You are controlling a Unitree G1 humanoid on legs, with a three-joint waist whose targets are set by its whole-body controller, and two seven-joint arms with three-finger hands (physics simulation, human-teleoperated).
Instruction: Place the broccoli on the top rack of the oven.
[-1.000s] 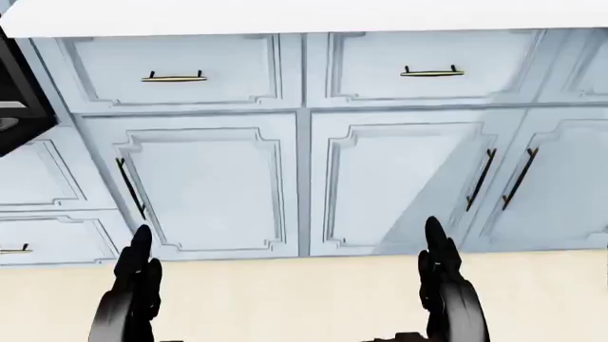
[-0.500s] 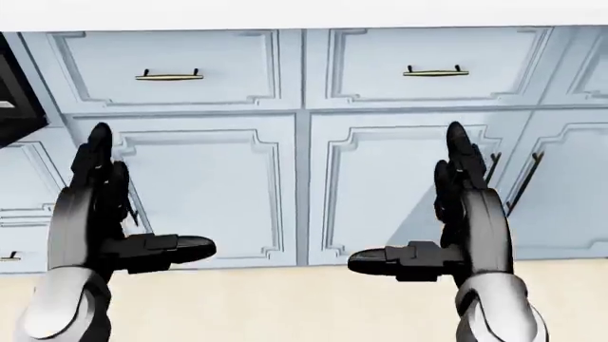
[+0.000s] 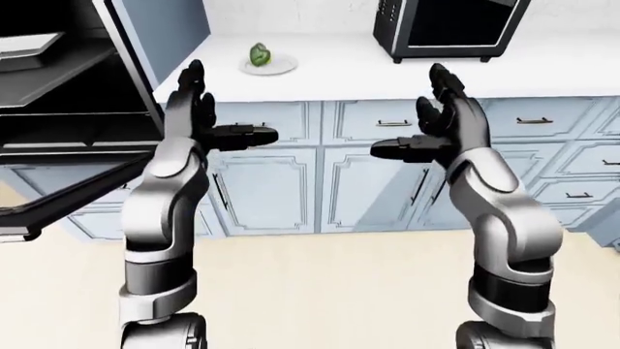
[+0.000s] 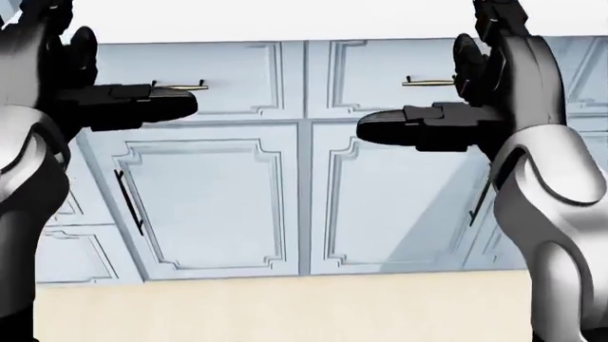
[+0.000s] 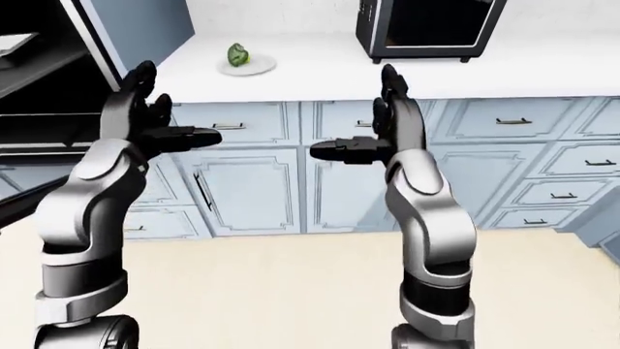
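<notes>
1. The green broccoli (image 3: 259,54) sits on a white plate (image 3: 270,66) on the white counter (image 3: 329,65), well beyond both raised hands.
2. The left hand (image 3: 198,116) and right hand (image 3: 441,123) are spread open, empty.
3. The open oven (image 3: 58,109) at left is cut off; its racks are unclear.

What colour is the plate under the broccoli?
White, the plate under the broccoli; clearest in the left-eye view.
</notes>
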